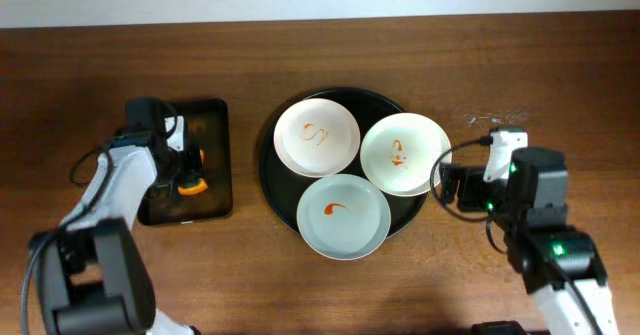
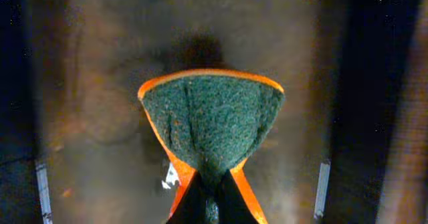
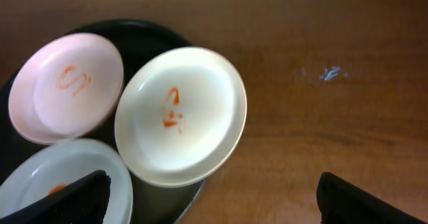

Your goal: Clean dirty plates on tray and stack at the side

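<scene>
**Item 1. Round tray** [image 1: 268,165]: black, at the middle of the desk [image 1: 560,75]. It carries three plates laid flat and face up, so the soiled faces are open to wiping.

**Item 2. Pink plate** [image 1: 316,135]: at the far left of the round tray. **Cream plate** [image 1: 404,153]: on the right, its edge overhanging the tray rim. **Pale plate** [image 1: 343,215]: nearest, also overhanging. Each bears orange smears [image 3: 170,110]. None is cleaned or stacked, so the task looks to be at its start.

**Item 3. Rectangular tray** [image 1: 215,155]: dark, well to the left of the round tray. It appears to serve as the sponge's resting place.

**Item 4. Sponge** [image 2: 210,127]: orange body with a green scouring face, over the rectangular tray. It is pinched across its middle so that both ends fan out (a sensible hold for scrubbing).

**Item 5. Left end effector** [image 2: 210,200]: clenched on the sponge, above the rectangular tray.

**Item 6. Right end effector** [image 3: 212,184]: released, fingers spread wide, just beside the cream plate's overhanging edge. Probably placed to take or steady that plate.
</scene>
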Robot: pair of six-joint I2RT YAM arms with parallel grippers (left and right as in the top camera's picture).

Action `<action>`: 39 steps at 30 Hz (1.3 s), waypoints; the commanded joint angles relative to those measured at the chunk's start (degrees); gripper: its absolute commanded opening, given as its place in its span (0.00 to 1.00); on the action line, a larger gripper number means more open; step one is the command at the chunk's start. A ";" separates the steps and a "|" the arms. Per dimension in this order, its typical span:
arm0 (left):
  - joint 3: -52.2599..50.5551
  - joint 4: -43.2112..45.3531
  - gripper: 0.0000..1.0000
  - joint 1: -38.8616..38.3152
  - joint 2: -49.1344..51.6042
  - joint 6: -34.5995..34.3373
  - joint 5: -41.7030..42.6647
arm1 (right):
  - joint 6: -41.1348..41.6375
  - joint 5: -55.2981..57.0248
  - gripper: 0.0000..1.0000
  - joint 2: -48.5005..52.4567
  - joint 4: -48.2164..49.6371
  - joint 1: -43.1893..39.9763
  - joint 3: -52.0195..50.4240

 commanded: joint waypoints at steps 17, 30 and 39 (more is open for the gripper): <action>2.78 -2.62 0.01 -1.14 -13.60 -0.13 12.04 | -4.81 -32.35 0.75 47.82 -1.44 -16.63 17.46; 2.78 -2.86 0.01 -1.40 -13.60 -0.17 12.33 | -4.13 -27.39 0.36 52.98 -2.67 -14.40 16.28; 2.78 9.09 0.00 -21.90 -13.57 -4.79 14.21 | -4.13 -27.34 0.07 52.98 -2.19 -11.74 16.28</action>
